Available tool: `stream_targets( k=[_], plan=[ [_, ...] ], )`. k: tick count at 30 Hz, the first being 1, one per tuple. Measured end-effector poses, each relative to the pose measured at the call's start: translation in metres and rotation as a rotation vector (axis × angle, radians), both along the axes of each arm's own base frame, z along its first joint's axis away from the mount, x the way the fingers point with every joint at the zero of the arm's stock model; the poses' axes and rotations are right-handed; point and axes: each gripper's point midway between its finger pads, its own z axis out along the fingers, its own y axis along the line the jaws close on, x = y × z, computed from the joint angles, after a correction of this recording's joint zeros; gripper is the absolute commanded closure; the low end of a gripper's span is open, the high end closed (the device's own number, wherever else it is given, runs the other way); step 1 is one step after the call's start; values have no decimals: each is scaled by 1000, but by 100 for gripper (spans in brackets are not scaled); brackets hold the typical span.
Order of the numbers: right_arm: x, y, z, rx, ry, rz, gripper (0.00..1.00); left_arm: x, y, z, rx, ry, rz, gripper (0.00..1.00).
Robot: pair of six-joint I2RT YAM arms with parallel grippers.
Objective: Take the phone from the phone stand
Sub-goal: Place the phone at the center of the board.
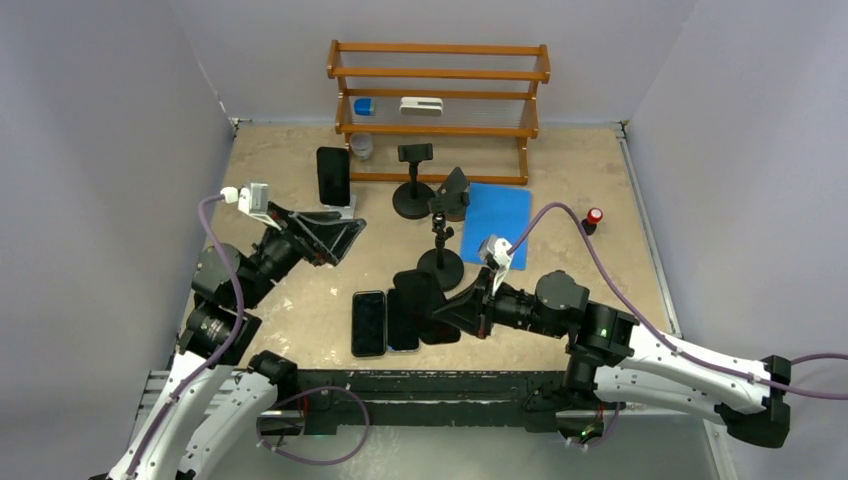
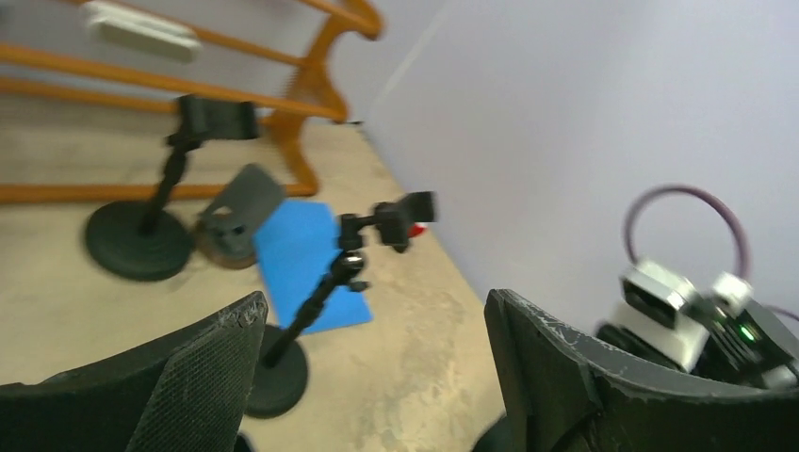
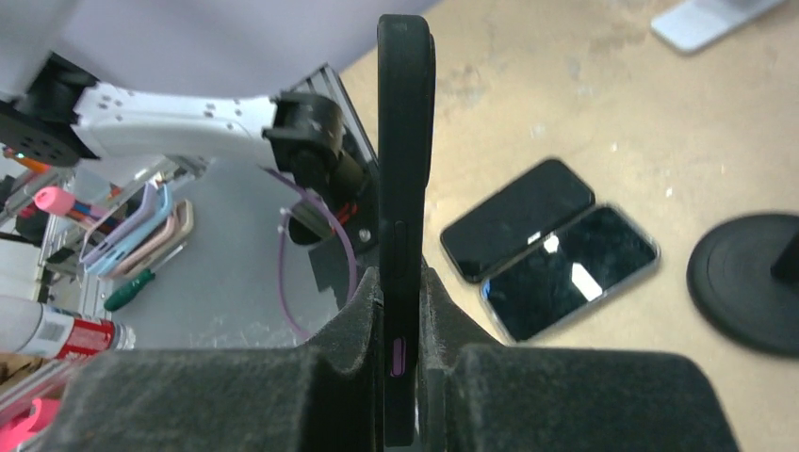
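Observation:
My right gripper (image 1: 441,313) is shut on a black-cased phone (image 1: 418,303), held high over the table next to the two phones lying flat. In the right wrist view this phone (image 3: 406,169) stands edge-on between my fingers (image 3: 353,320). An empty black phone stand (image 1: 440,248) stands just behind it, its clamp bare; it also shows in the left wrist view (image 2: 316,299). Another black phone (image 1: 334,175) leans upright on a white stand (image 1: 342,211) at the back left. My left gripper (image 1: 350,241) is open and empty, just in front of that stand.
Two phones (image 1: 368,322) (image 1: 403,320) lie flat near the front edge. Two more black stands (image 1: 414,186) (image 1: 455,194) stand at the back by a blue mat (image 1: 497,211). A wooden rack (image 1: 438,90) spans the back. A small red-topped object (image 1: 594,216) sits right.

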Motion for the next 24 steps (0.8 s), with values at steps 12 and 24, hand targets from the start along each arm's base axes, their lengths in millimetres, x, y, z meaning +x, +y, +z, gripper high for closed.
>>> stream_targets(
  k=[12,24],
  plan=[
    [-5,-13,-107,-218,257,-78,100,46,19,-52,100,173,209,17],
    [33,-31,-167,-186,476,-259,100,84,3,-70,125,205,208,19]
  ],
)
